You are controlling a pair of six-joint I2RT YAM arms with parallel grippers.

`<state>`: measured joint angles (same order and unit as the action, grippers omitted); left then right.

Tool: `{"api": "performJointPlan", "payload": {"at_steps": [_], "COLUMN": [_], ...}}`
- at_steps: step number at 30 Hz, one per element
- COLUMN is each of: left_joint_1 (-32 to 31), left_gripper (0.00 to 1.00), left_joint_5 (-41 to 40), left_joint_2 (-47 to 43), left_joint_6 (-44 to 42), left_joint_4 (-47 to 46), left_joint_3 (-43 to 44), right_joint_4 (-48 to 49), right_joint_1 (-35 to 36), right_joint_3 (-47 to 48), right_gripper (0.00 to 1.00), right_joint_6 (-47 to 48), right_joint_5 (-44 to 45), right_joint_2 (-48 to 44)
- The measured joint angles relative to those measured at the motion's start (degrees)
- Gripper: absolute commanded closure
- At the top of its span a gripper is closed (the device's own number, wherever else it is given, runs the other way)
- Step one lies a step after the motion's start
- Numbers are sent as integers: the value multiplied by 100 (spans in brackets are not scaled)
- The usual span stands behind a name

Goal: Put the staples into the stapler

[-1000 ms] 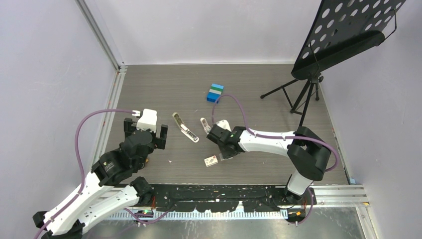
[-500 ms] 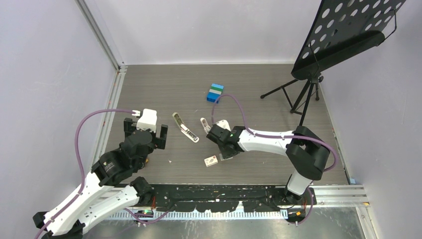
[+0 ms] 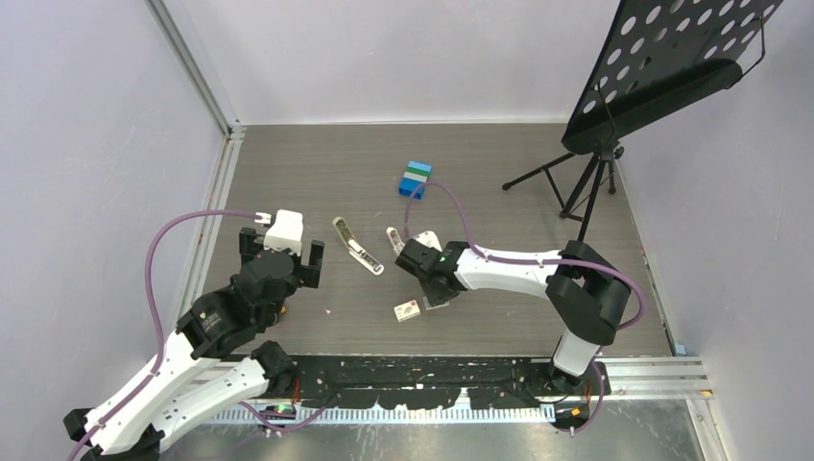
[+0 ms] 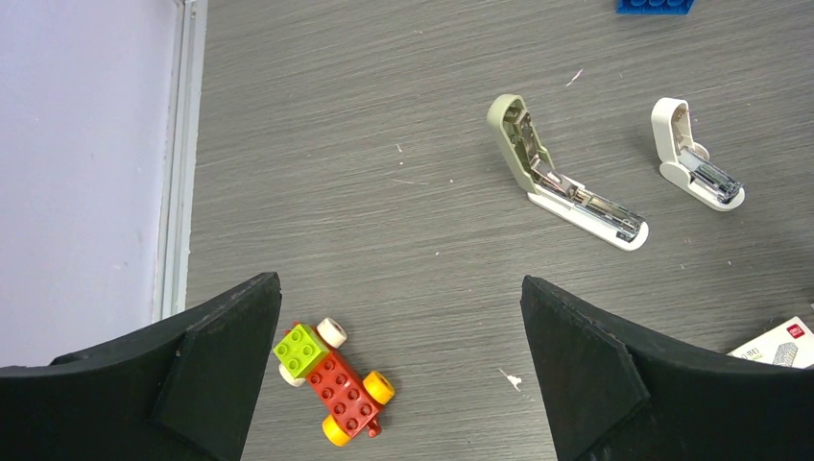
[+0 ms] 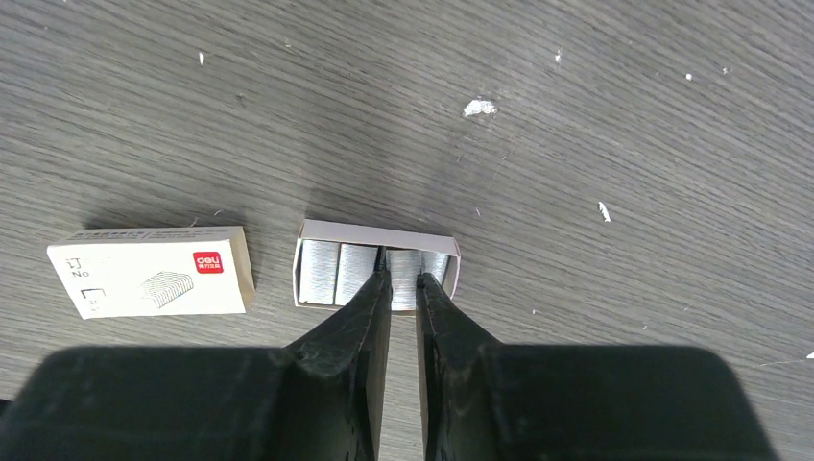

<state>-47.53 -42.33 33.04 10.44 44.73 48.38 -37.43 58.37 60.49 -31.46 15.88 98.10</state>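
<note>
A robotics lab: enclosed table, bolted arms.

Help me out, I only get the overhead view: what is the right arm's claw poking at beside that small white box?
Observer: Its wrist camera shows the right gripper, fingers nearly together, tips at an open tray of silvery staples.
Operator: Is the stapler ready for them?
Observer: The left wrist view shows the stapler hinged open, its metal channel exposed.
</note>
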Motion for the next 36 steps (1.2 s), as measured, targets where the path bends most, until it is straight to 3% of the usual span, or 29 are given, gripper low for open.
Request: {"api": "performJointPlan", "payload": {"at_steps": [23, 36], "left_joint_1": [39, 42], "left_gripper": [2, 2], "left_joint_5": [39, 39], "left_joint_2": [-2, -2], "left_joint_6": [2, 2], "left_joint_4": [-15, -17], "left_joint_3": [0, 0], "right_joint_4": [-173, -149], "right_joint_1": [-4, -4], "right_joint_3": [22, 22], "right_gripper": [85, 75], "right_joint_6": [7, -57], "right_joint_5": [59, 48], "right_joint_2": [-216, -216]}}
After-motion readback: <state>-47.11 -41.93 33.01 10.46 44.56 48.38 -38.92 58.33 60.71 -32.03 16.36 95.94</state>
